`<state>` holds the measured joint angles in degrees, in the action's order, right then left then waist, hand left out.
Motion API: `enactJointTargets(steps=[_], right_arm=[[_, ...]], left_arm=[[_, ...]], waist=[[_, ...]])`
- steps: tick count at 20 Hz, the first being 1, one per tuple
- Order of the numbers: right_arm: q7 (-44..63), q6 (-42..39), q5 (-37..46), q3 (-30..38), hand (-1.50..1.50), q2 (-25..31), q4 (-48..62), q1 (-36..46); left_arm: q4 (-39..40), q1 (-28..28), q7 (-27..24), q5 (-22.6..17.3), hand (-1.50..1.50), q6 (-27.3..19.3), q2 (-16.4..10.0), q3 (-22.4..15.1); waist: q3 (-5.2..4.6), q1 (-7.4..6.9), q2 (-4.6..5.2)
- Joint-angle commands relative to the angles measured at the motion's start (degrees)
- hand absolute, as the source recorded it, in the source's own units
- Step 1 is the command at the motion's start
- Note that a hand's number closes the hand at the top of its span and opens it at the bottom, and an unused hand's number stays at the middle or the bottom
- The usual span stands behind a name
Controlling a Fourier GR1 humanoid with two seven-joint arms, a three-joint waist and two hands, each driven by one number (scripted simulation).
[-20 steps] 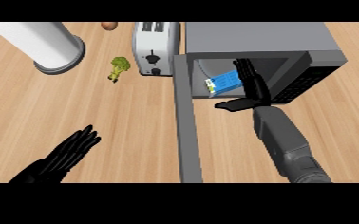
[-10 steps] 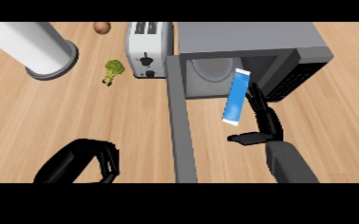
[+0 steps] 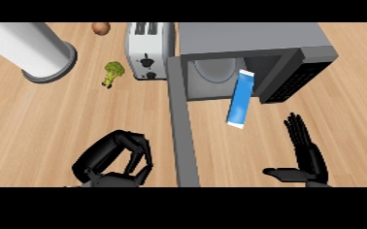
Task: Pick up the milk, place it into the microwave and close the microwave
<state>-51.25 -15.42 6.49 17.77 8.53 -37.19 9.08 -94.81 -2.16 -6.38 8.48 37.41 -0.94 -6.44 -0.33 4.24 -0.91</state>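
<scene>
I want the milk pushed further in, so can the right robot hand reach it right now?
Probably yes. The right robot hand is open near the lower end of the milk, with only bare counter between them; the open microwave door stands on the milk's other side.

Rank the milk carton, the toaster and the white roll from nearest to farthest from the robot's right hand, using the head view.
1. Milk carton: just ahead and left of the right hand, at the opening of the microwave.
2. Toaster: beside the microwave's left side.
3. White roll: far left.
</scene>
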Motion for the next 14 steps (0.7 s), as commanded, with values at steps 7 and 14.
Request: enactJointTargets(steps=[7, 14], right_arm=[[2.55, -15.16, -10.5, -0.28, -1.5, 5.35, -27.02, -21.01], [9.1, -19.48, -18.01, -4.53, -1.5, 4.61, -44.39, -28.2]], left_arm=[[11.21, 5.96, -7.5, 4.62, 1.5, -12.29, 0.93, -13.02], [20.29, 9.83, -6.48, 1.1, 1.5, -23.7, 0.93, -29.11]], waist=[[0.14, -1.53, 0.63], [0.06, 0.24, 0.88]])
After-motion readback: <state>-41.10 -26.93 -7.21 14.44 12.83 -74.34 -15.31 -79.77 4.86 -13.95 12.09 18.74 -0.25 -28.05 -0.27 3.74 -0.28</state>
